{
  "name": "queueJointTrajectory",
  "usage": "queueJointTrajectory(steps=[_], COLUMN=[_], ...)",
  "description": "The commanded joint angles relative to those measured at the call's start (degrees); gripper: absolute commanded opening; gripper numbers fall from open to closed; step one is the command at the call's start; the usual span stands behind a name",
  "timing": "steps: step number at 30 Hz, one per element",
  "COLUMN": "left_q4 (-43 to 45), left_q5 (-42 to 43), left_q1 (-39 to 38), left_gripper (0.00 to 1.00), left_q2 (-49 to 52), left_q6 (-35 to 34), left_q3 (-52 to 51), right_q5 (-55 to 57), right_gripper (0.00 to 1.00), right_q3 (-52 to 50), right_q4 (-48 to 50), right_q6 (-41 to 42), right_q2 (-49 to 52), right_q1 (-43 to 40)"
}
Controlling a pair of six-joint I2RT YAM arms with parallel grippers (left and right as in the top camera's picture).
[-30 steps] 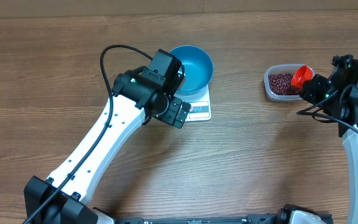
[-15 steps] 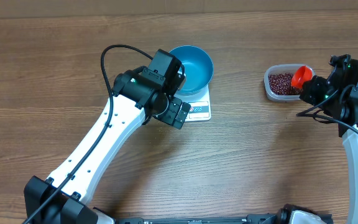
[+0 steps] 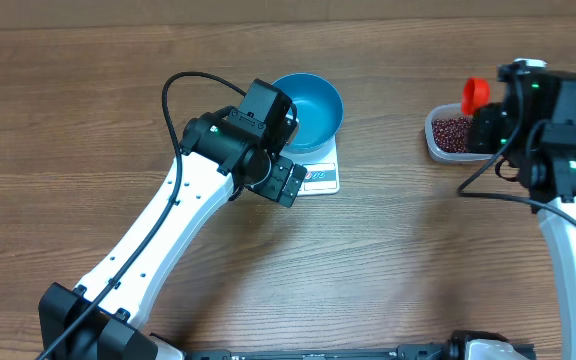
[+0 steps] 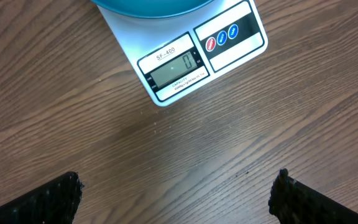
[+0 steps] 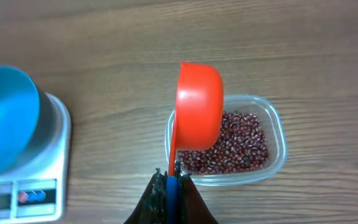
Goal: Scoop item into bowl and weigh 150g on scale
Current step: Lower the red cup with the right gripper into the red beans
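Orange scoop [image 5: 199,106] is being pinched by its handle in the right tool [image 5: 171,186], the jaws being pressed together on it. The cup is being held just above the clear tub [image 5: 278,134], with its long axis running straight out from the tool. The cup's open mouth is being shown, tipped sideways and empty. The beans [image 5: 235,140] are lying in the tub. The blue bowl [image 5: 5,118] is sitting on the scale [image 5: 48,180], well apart to the scoop's left across the desk [image 4: 229,124]; a leftward carry is judged to be required. The left tool [image 4: 179,199] is being held spread wide, gripping nothing, near the scale's display, which is reading zero.
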Motion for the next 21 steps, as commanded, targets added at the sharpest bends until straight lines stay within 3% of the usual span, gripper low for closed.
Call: queueJointTrajectory(steps=[1, 21], left_q4=[-0.2, -0.2], left_q5=[-0.2, -0.2], left_q1=[-0.1, -0.1], left_gripper=[0.99, 1.0], left_q2=[-0.6, -0.6], left_q6=[0.9, 0.9], left_q3=[0.5, 0.5], right_q5=[8.6, 23.1], right_gripper=[0.04, 0.04], right_q3=[1.2, 1.2], right_q4=[-0.8, 3.0], right_q6=[-3.8, -6.0], right_q2=[1.7, 18.1], right_q1=[1.5, 1.8])
